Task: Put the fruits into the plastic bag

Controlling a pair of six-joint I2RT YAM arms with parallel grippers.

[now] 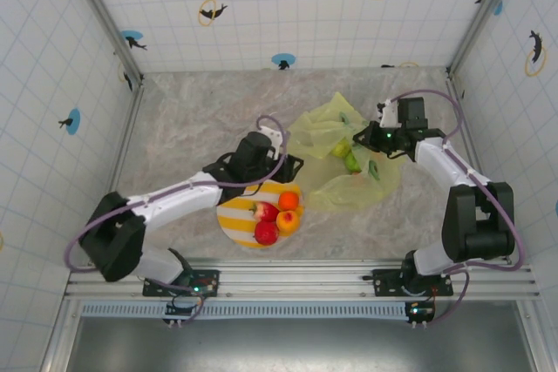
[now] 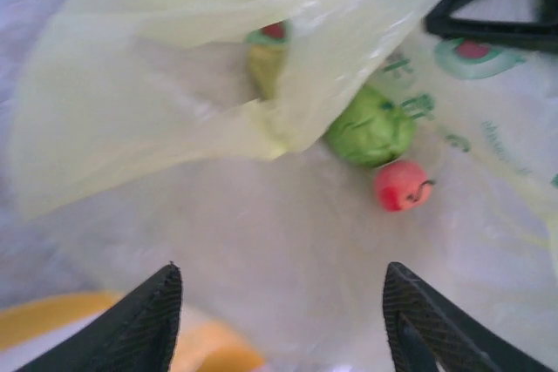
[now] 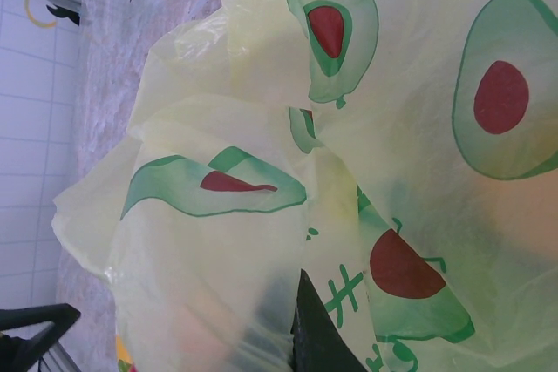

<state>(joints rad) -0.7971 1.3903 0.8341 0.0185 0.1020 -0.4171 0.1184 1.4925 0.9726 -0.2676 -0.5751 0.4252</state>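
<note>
The yellow-green plastic bag [image 1: 324, 128] printed with avocados lies crumpled at centre right. My right gripper [image 1: 361, 138] is shut on the bag's upper film [image 3: 261, 128], lifting it; one dark finger [image 3: 318, 341] shows through the film. My left gripper [image 1: 294, 165] stands open at the bag's mouth with nothing between its fingers [image 2: 148, 320]. Inside the bag lie a green fruit [image 2: 370, 126], a small red fruit [image 2: 403, 185] and a yellowish-green fruit [image 2: 266, 71] behind a fold. On the plate sit two red fruits [image 1: 266, 233], a peach [image 1: 265, 211] and an orange fruit [image 1: 289, 201].
The yellow-and-white striped plate [image 1: 235, 215] lies just in front of the left gripper, touching the bag's near edge; its yellow rim [image 2: 52, 320] shows under the left finger. The marble tabletop [image 1: 192, 119] is walled by tiled panels on three sides.
</note>
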